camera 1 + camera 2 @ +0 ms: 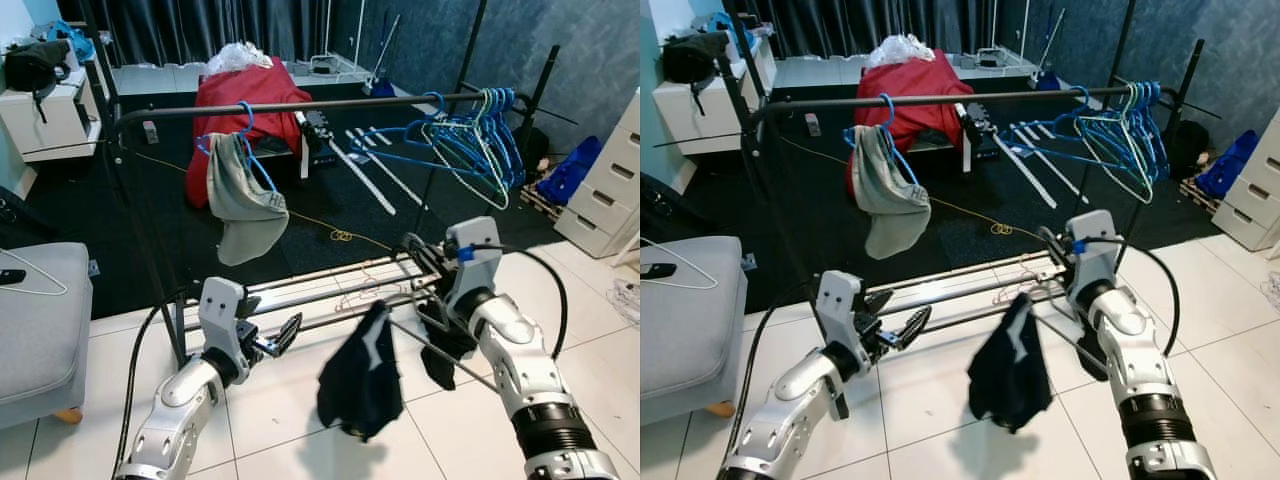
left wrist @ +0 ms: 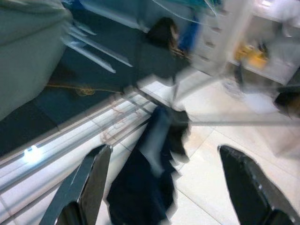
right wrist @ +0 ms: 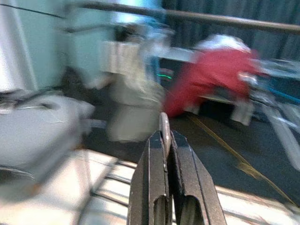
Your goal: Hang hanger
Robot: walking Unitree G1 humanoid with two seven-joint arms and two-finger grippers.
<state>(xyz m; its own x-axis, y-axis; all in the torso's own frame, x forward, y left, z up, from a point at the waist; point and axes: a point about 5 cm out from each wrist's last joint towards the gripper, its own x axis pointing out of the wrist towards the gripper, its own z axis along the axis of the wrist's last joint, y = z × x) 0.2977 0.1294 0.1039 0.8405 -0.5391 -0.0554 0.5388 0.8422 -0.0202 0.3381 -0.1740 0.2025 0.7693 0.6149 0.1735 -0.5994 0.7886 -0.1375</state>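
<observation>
The hanger (image 1: 432, 352), a thin metal one with a dark garment (image 1: 362, 375) draped over its near end, sat well below the rail (image 1: 300, 105) of the clothes rack, out over the white tiled floor (image 1: 290, 420) in front of the rack's lower bars (image 1: 330, 290). The right hand (image 1: 425, 262) had it: the right wrist view showed the two black fingers (image 3: 154, 187) pressed together on a thin strip of metal, fully closed. The left hand (image 1: 283, 335) hung below the rail too, off to the garment's left, its fingers (image 2: 89, 187) spread wide and holding nothing.

On the rail itself a blue hanger (image 1: 240, 140) carried a grey garment (image 1: 245, 205), and a cluster of blue and pale hangers (image 1: 470, 140) crowded the rail's right end (free rail lay between the two groups).

Judging from this, the main risk was the garment sliding off, since it hung from one end and would swing as the arm lifted. The narrow grip could also let the wire twist, so the hook might meet the rail askew, or snag in the hanger cluster if the approach drifted right.

The head views gave the whole layout; the right wrist view added the grip itself, and the left wrist view, though blurred, showed the garment from beside it.
</observation>
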